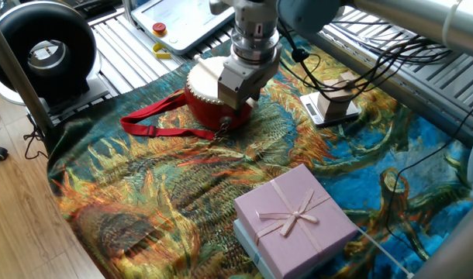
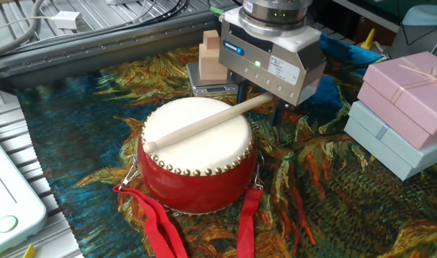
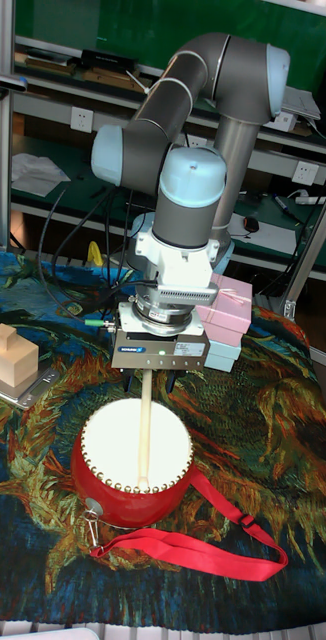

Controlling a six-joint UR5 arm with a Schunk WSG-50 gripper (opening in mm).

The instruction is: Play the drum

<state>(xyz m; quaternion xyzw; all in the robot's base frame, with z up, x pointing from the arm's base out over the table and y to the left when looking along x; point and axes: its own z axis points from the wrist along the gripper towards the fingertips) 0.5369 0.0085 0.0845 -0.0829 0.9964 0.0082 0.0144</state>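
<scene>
We see the grey two-finger hand (image 2: 256,100) open at a pale wooden stick (image 2: 204,122) that lies across the cream skin of the small round red drum (image 2: 197,159), which sits on the sunflower-patterned cloth-covered surface (image 2: 347,208).

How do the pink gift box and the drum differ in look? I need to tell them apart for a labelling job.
The pink gift box is square and flat-topped; the drum is round. The box is pale pink with a ribbon bow, while the drum has a red body and cream skin. The box sits on a light blue box; the drum rests directly on the patterned cloth, with a wooden stick lying across it.
</scene>
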